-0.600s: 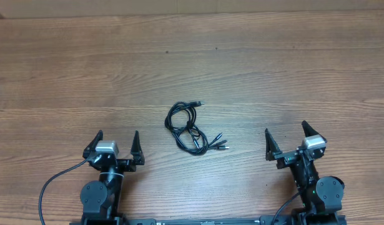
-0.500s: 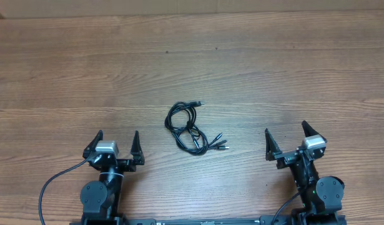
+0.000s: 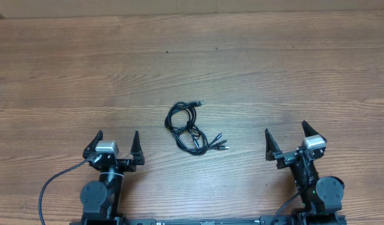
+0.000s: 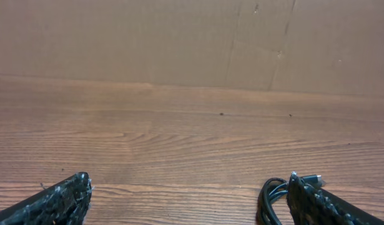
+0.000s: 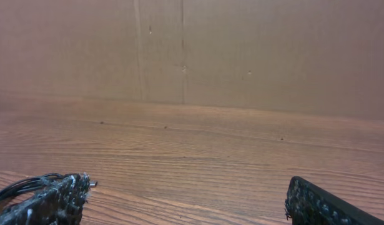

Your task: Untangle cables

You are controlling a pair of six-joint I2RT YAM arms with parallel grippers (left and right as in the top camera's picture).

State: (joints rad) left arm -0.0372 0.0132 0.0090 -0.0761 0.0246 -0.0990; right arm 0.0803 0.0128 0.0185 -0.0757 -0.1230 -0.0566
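Your left gripper and right gripper, jaws spread wide, flanked the knotted cables, touching nothing.

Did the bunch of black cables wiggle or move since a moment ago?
No. The cables lie in the same spot on the table, just as far below the dark speck as before.

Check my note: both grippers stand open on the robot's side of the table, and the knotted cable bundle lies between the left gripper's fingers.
One detail is wrong. The cables are not between the fingers of the left gripper. The overhead view shows the bundle lying on the table apart from it, between the two arms. The rest holds: the left gripper and the right gripper both stand open on the robot's side.
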